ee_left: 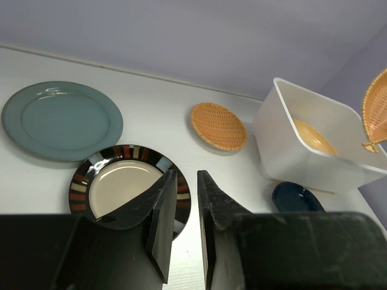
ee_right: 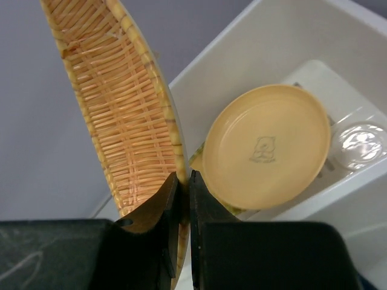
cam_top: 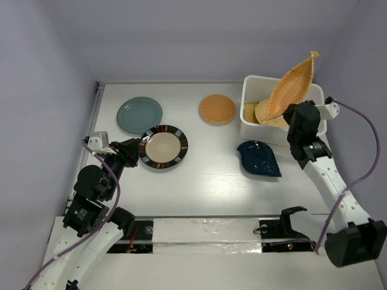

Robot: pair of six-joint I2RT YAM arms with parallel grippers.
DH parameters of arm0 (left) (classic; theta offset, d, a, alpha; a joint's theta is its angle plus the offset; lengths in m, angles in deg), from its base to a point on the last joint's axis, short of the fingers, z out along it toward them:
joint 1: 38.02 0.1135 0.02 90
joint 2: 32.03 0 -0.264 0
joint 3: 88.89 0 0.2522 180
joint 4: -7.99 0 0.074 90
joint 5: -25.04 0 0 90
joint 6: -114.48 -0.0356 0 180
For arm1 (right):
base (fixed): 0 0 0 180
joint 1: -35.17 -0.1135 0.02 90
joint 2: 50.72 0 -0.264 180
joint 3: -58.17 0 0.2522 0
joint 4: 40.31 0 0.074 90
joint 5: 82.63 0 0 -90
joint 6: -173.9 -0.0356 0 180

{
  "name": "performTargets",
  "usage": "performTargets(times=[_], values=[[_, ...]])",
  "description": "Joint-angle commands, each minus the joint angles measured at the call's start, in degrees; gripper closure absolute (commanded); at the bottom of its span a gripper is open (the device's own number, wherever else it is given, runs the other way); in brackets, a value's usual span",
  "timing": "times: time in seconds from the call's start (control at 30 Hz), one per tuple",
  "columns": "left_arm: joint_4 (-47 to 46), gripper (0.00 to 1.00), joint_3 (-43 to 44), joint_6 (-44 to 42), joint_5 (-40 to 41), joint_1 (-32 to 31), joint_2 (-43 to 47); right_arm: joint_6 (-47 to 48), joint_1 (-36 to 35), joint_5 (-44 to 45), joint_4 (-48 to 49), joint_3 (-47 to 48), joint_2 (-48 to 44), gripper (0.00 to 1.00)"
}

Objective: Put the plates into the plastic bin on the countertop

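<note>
My right gripper (cam_top: 290,113) (ee_right: 184,178) is shut on the rim of the leaf-shaped woven plate (cam_top: 294,83) (ee_right: 115,103) and holds it tilted upright over the white plastic bin (cam_top: 244,115) (ee_right: 272,42). A yellow round plate (cam_top: 269,113) (ee_right: 266,145) leans inside the bin. My left gripper (cam_top: 136,148) (ee_left: 186,175) is slightly open and empty, up in the air near the dark-rimmed cream plate (cam_top: 163,147) (ee_left: 121,184). The teal plate (cam_top: 139,115) (ee_left: 60,121), the orange woven round plate (cam_top: 217,109) (ee_left: 218,125) and the dark blue plate (cam_top: 259,159) (ee_left: 299,198) lie on the countertop (cam_top: 205,175).
Pale lilac walls close in the countertop on the left, back and right. A foil-taped strip (cam_top: 205,232) with a small black bracket (cam_top: 290,217) runs along the near edge between the arm bases. The bin stands at the back right corner.
</note>
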Motion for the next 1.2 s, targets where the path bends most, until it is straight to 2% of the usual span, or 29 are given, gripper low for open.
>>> performTargets(times=[0.0,0.03,0.23,0.33,0.37,0.43,0.5,0.53,0.7,0.73,0.83,0.9,0.97,1.0,1.03,1.1,1.17], values=[[-1.6,0.82,1.0,-0.2,-0.1,-0.3,0.3,-2.9,6.8,-6.8,1.5,4.2,4.3,1.0],[-1.7,0.82,1.0,-0.1,-0.2,-0.3,0.3,-5.0,9.7,-7.5,1.1,4.6,5.3,1.0],[-1.7,0.81,1.0,-0.1,-0.8,-0.3,0.0,-18.6,12.1,-9.0,1.5,4.9,12.6,1.0],[-1.2,0.81,1.0,0.0,-1.9,-0.3,-0.3,-25.7,15.7,-14.5,6.1,0.5,14.1,1.0],[-1.2,0.81,0.9,0.3,-2.2,-0.3,-0.3,-26.8,16.2,-17.1,10.4,-0.6,15.1,1.0],[-1.8,0.8,0.7,0.7,-3.7,-0.3,-0.7,-28.5,16.2,-17.1,10.3,-0.5,16.2,0.99],[-2.4,0.8,0.6,1.7,-5.1,-0.3,-1.8,-28.4,16.2,-17.1,9.5,0.3,18.1,0.91],[-2.4,0.8,0.7,2.1,-6.6,-0.3,-2.4,-28.1,16.2,-17.1,9.3,0.9,18.8,0.82],[-5.7,0.81,-2.0,7.5,-14.3,-0.3,-6.0,-27.3,16.7,-18.4,9.4,0.6,20.8,0.66],[-6.6,0.82,-2.6,9.4,-16.6,-0.3,-6.7,-27.1,16.7,-18.6,9.7,0.3,20.7,0.59],[-9.8,0.85,-5.0,11.7,-20.4,-0.3,-10.0,-26.2,16.7,-19.2,10.2,-0.7,19.9,0.59],[-12.1,0.87,-6.1,13.3,-21.8,-0.8,-12.8,-24.4,16.7,-19.7,10.3,-1.3,18.9,0.59],[-14.5,0.88,-6.9,14.3,-22.0,-2.4,-14.8,-22.7,16.7,-20.3,11.6,-2.4,16.0,0.66],[-15.8,0.89,-7.0,14.5,-21.5,-3.3,-17.0,-20.4,16.7,-21.6,12.1,-3.1,14.6,0.71],[-16.3,0.9,-7.0,14.5,-19.1,-4.7,-18.4,-18.9,16.7,-22.3,12.6,-4.4,13.1,0.85],[-17.9,0.9,-6.4,14.5,-15.7,-10.1,-23.2,-14.1,16.7,-24.1,13.3,-5.6,7.7,0.99],[-18.8,0.93,-5.1,14.8,-10.1,-14.1,-27.1,-10.1,16.7,-26.1,13.6,-7.1,3.8,1.0]])
